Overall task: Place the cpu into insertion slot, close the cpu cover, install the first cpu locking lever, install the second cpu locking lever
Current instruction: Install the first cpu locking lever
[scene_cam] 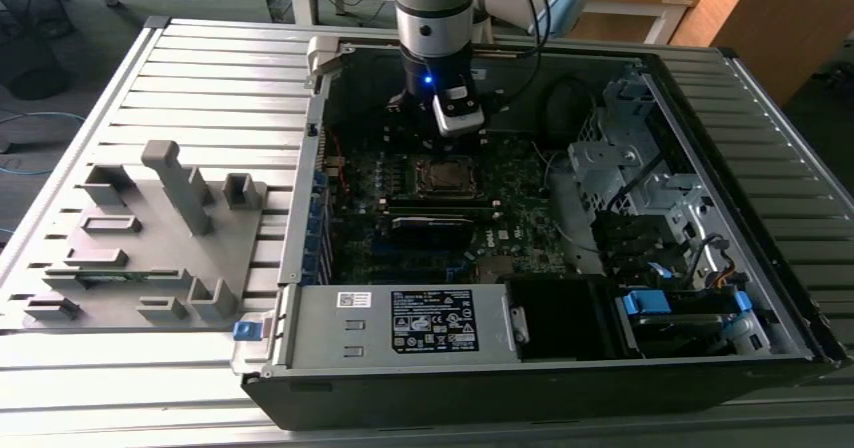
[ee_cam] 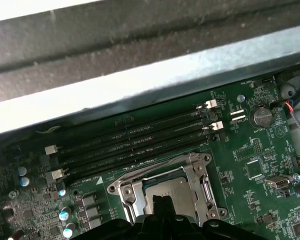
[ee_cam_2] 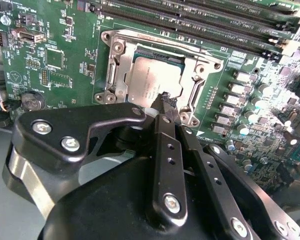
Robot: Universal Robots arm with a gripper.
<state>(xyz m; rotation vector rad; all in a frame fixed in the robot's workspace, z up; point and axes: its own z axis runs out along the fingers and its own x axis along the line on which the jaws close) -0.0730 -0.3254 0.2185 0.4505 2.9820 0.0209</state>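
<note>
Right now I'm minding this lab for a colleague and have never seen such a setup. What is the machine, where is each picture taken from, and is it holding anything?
The machine is one robot arm reaching down into an open computer case that lies on a slatted metal table. The exterior view comes from a camera off the arm, looking over the whole scene. Both wrist views come from cameras riding on the arm, looking down past the black gripper at the green motherboard. There the cpu, a grey square chip, sits in the insertion slot, with the silver cpu cover down around it. The gripper's fingertips are pressed together just above the chip's edge and hold nothing. A grey fixture plate lies beside the case.
</note>
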